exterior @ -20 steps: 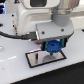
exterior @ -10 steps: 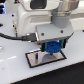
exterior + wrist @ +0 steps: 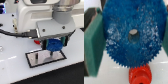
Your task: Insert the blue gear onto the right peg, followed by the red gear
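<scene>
White table (image 3: 12, 67), grey plate (image 3: 45, 59), claw (image 3: 53, 45) clamping blue gear (image 3: 131, 34) flat-side-down, above red gear (image 3: 139, 76).

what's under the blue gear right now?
In the exterior view, the blue gear, held between the fingers, hangs over the grey plate. In the wrist view, the red gear shows partly past its edge; the rest is covered. A peg is visible on the plate.

One blue gear (image 3: 132, 34), one red gear (image 3: 139, 76), one plate (image 3: 33, 61)
</scene>
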Controlling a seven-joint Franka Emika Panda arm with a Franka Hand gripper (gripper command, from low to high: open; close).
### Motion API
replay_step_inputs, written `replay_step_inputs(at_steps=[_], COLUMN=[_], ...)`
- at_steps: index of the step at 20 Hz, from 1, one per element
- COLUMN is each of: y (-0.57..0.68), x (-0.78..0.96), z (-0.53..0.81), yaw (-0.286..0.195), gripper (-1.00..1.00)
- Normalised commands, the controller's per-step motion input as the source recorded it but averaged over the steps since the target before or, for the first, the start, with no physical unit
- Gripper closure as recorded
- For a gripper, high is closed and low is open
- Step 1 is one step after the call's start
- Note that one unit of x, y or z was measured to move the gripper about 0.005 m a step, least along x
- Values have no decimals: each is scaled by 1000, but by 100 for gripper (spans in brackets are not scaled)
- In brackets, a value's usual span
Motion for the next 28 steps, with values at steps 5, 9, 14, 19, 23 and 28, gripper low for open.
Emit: replay_step_inputs(at_steps=[5,9,14,19,23,28], y=[-134,-122,0,36,-8,-10], x=[247,318,165,88,155,328], z=[-55,-32,-65,258,306,90], yaw=[0,0,0,0,0,0], gripper=[100,100,100,100,100,100])
